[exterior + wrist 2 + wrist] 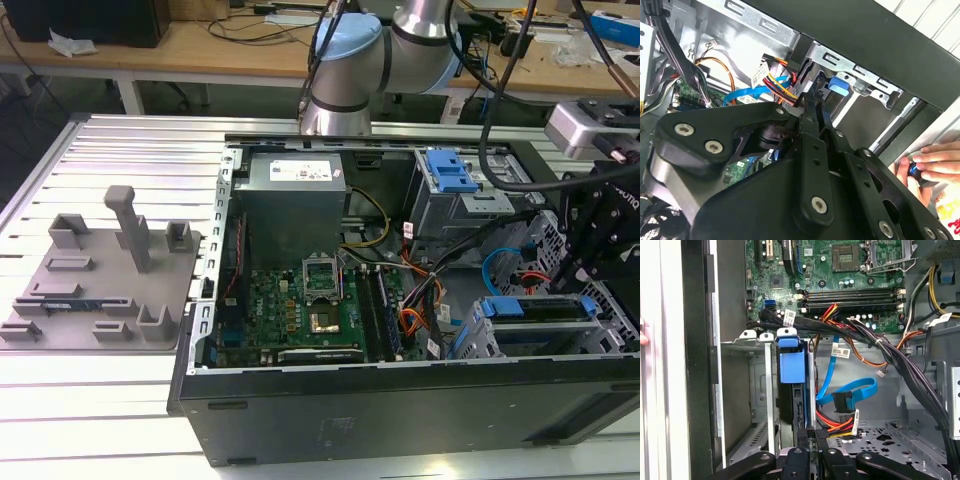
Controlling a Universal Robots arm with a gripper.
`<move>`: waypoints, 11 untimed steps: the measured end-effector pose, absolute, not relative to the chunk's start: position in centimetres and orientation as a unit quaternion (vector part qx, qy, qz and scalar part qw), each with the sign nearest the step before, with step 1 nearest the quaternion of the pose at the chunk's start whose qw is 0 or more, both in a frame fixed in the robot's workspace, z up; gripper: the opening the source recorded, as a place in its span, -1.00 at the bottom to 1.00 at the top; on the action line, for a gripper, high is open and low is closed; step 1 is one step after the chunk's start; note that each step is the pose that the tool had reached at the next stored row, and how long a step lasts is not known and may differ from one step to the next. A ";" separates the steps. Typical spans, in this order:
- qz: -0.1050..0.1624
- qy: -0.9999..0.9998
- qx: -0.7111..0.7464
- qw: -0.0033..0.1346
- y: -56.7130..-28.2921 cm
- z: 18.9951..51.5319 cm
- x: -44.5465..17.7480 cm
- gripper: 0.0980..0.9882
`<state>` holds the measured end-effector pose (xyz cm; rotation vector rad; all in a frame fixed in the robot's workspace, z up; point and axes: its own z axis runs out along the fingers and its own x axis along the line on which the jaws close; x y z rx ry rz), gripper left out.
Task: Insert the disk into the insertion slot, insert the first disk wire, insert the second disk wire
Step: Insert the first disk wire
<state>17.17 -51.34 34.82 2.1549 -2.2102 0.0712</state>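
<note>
The disk (790, 367), in its bright blue caddy, sits inside the insertion slot (752, 342), the low grey perforated bay at the case's near right corner in the exterior view (480, 335). My gripper (810, 432) stands right behind the disk's rear edge, fingers closed on the black plug of the red, yellow and orange disk wire (842, 426). The second wrist view shows the same: gripper (812, 96) at the plug, coloured wire (775, 82), blue caddy (839, 85) just beyond. The blue flat disk wire (852, 389) hangs loose beside the bay.
A thick black cable bundle (910, 370) crosses above the bay. A taller cage with a blue latch (450, 180), the power supply (295, 195) and the motherboard (300, 310) fill the case. A person's hand (932, 162) rests outside the case wall. A grey fixture plate (95, 280) lies at the exterior view's left.
</note>
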 end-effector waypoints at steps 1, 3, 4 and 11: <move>0.023 -0.716 0.698 0.027 -51.3 34.8 17.2 -0.84; 0.023 -0.716 0.697 0.027 -51.3 34.8 17.1 -0.84; 0.023 -0.719 0.694 0.027 -51.3 34.8 17.1 -0.84; 0.023 -0.726 0.687 0.027 -51.3 34.8 17.1 -0.84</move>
